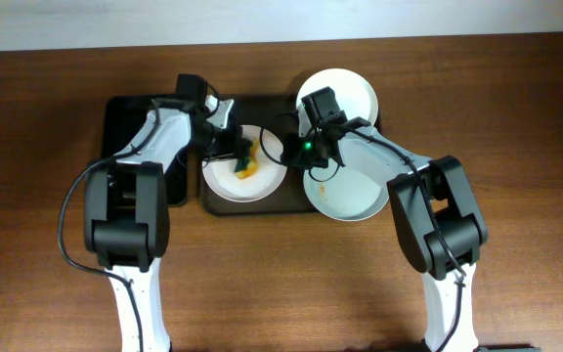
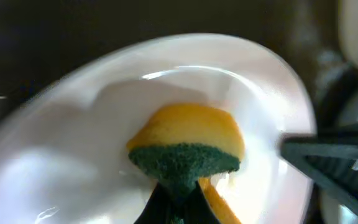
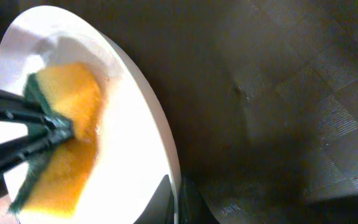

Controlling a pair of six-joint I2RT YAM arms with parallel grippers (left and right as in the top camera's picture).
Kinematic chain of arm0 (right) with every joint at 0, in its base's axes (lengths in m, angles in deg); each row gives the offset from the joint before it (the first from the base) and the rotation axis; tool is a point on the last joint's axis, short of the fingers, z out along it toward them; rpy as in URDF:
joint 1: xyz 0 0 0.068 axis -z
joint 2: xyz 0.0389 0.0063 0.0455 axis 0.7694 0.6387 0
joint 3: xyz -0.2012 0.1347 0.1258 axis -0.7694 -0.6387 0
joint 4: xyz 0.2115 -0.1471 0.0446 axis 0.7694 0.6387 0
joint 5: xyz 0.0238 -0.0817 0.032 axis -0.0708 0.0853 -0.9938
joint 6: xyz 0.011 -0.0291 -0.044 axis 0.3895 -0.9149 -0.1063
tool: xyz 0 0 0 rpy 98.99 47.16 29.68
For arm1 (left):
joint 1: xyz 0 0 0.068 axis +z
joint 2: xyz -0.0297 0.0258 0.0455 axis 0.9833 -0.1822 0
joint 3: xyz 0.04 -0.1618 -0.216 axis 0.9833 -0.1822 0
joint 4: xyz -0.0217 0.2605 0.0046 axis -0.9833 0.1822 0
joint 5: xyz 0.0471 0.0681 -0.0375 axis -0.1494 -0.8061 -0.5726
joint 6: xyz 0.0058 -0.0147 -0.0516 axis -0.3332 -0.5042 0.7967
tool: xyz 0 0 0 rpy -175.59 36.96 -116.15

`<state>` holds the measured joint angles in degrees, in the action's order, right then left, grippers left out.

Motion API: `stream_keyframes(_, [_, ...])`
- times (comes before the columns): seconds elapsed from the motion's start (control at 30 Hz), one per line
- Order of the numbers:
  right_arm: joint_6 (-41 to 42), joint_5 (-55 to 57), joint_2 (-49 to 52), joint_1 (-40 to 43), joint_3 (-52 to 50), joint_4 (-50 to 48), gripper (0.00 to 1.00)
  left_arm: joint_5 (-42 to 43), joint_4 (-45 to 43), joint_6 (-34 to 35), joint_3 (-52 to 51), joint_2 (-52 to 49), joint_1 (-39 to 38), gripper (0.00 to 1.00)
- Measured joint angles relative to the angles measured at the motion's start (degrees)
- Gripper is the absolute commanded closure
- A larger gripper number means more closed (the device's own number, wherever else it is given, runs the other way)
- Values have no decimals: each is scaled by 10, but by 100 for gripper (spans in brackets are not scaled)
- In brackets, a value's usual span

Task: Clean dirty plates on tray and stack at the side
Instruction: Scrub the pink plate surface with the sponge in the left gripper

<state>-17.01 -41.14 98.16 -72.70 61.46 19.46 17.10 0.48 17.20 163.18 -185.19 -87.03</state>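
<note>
On the left part of the brown tray lies a white plate, with an orange smear inside it. A yellow sponge with a green side is pressed on this plate. The left gripper is closed on the sponge. The right gripper pinches the right rim of the plate between its fingers. A second white plate and a blue-grey plate overlap the right end of the tray. A black tray stands just beside the brown one on the left, on the wooden table.
</note>
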Motion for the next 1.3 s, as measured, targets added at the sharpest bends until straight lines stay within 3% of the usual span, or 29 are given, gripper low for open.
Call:
stream_keyframes(0.17, [0, -2, 0, 0, 0, 0, 96, -150, 96, 0, 62, 0, 2, 99])
stream_keyframes(0.37, [-1, -4, 0, 0, 0, 0, 96, -210, 173, 0, 74, 0, 0, 99])
stream_keyframes(0.53, [-2, -4, 0, -1, 0, 0, 96, -152, 201, -38, 74, 0, -15, 99])
stream_keyframes(0.8, [2, -4, 0, 0, 0, 2, 96, -49, 167, -87, 74, -8, -83, 99])
stream_keyframes(1.03, [7, 3, 0, 6, 0, 0, 96, -33, 88, -47, 74, -31, -78, 99])
stream_keyframes(1.3, [10, 3, 0, 5, 0, 0, 96, -79, 11, -4, 75, -32, -44, 99])
